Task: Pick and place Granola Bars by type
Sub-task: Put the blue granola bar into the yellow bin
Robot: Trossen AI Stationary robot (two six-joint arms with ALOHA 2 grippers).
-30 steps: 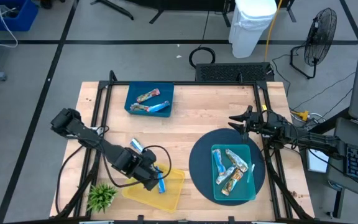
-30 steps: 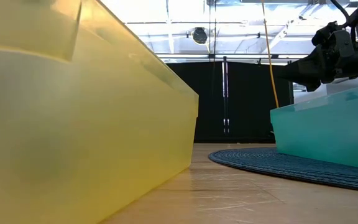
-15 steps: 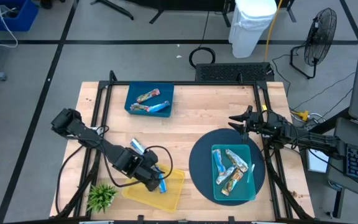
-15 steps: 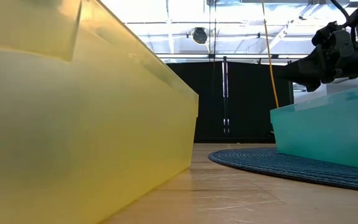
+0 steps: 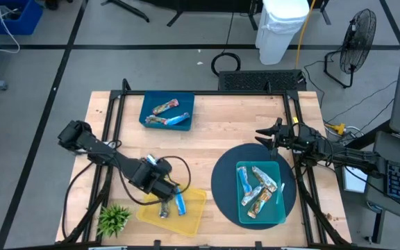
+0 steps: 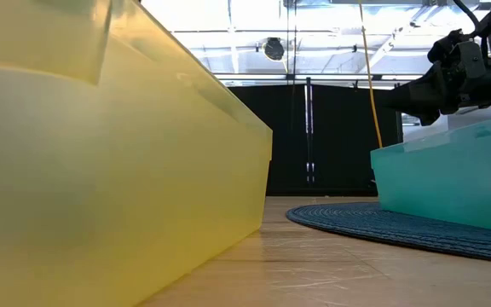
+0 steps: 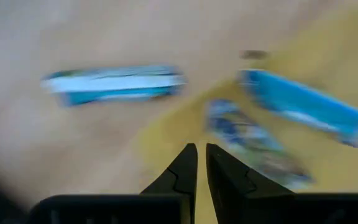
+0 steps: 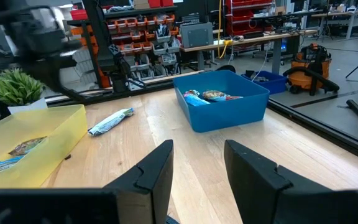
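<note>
Left claw withdrawn; blue bar lies beside.

We are looking at a workshop or robotics lab: beyond the wooden table stand shelving racks of red and orange parts bins, workbenches and an orange shop vacuum. From above we see a grey floor marked with dark tape lines, a floor fan, a white bin and loose cables. High windows and ceiling trusses show beyond the table.
</note>
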